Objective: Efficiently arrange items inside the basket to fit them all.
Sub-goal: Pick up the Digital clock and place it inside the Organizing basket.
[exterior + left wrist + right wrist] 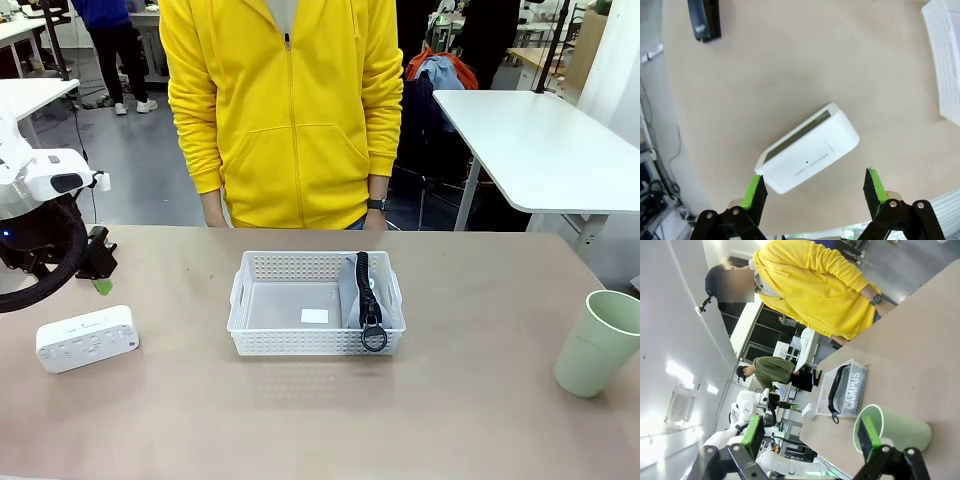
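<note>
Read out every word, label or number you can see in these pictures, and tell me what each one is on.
"CAMPUS": on the side of the grey pouch in the basket, running sideways in the right wrist view.
White box: one line of small print, too small to read.
Black object: pale marks, too blurred to read.
Sticker on the basket floor: no text can be made out.

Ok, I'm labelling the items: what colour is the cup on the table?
Pale green. The cup shows best in the front view.
</note>
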`<action>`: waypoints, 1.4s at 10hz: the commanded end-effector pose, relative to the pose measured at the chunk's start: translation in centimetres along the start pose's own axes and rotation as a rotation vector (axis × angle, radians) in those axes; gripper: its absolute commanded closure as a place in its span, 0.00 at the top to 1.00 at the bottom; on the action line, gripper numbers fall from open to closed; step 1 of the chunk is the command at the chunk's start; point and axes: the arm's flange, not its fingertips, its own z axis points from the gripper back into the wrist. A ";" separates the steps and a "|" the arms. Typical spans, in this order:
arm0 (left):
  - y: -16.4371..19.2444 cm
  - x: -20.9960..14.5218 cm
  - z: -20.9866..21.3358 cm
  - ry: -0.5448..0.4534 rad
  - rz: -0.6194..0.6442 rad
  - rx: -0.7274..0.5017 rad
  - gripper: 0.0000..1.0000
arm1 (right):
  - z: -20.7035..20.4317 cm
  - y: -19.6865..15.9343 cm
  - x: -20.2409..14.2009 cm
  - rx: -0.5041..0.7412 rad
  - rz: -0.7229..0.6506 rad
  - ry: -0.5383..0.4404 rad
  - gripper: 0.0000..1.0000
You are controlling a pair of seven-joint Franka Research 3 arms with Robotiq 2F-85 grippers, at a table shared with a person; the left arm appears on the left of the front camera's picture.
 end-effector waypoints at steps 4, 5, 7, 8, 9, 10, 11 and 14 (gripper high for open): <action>0.0 0.0 0.0 0.000 0.000 0.000 1.00 | 0.0 0.0 0.3 0.016 0.030 -0.012 1.00; 0.0 0.0 0.0 0.000 0.000 0.000 1.00 | 0.0 0.0 0.3 0.016 0.030 -0.012 1.00; 0.0 -0.1 0.0 0.007 0.010 -0.003 1.00 | 0.0 0.0 0.3 0.016 0.030 -0.012 1.00; -0.5 -0.8 -1.3 0.045 -0.171 0.006 1.00 | 0.0 0.0 0.3 0.016 0.030 -0.012 1.00; -0.3 -1.8 -1.7 -0.001 -0.377 0.024 1.00 | 0.0 0.0 0.3 0.016 0.030 -0.012 1.00; 0.3 -2.8 -1.8 -0.037 -0.669 -0.049 1.00 | 0.0 0.0 0.3 0.016 0.030 -0.012 1.00; 0.8 -3.6 -2.3 -0.047 -0.956 -0.048 1.00 | 0.0 0.0 0.3 0.016 0.030 -0.012 1.00; 0.2 -4.1 -4.1 -0.019 -1.379 0.099 1.00 | 0.0 0.0 0.3 0.016 0.030 -0.012 1.00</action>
